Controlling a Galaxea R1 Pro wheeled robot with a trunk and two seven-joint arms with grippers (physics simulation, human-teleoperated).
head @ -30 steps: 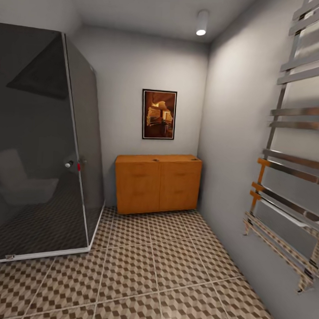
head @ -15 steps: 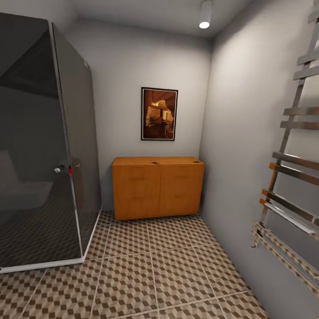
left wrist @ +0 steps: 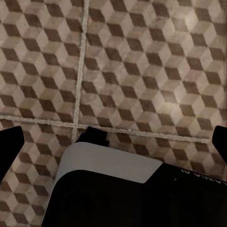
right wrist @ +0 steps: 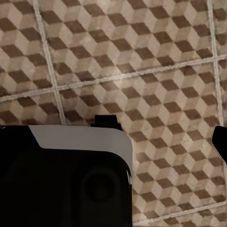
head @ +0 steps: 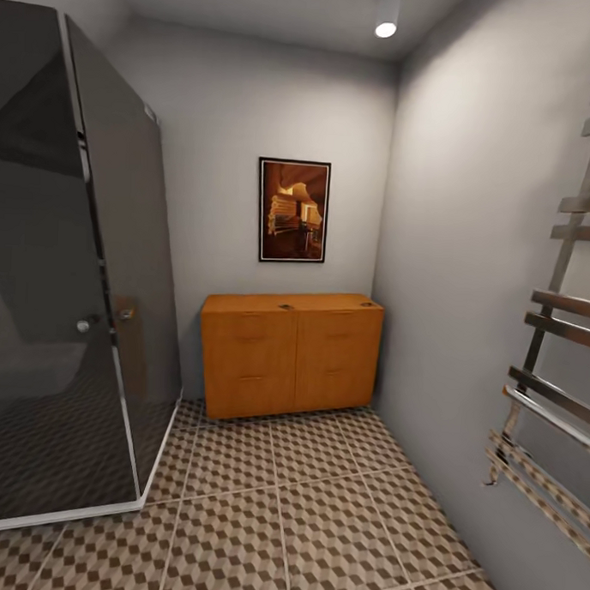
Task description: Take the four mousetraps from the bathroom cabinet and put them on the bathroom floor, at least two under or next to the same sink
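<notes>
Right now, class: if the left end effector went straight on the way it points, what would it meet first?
The tiled floor. The left end effector points down at it with nothing showing between, though depth is hard to judge.

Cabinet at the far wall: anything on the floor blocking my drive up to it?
Nothing visible does. The tiled floor runs bare to the cabinet, between the shower enclosure and the towel rack.

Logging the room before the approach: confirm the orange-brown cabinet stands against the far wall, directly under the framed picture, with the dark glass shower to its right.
Wrong side. In the head view the dark glass shower stands to the left of the cabinet; the rest holds, with the framed picture above it on the far wall.
</notes>
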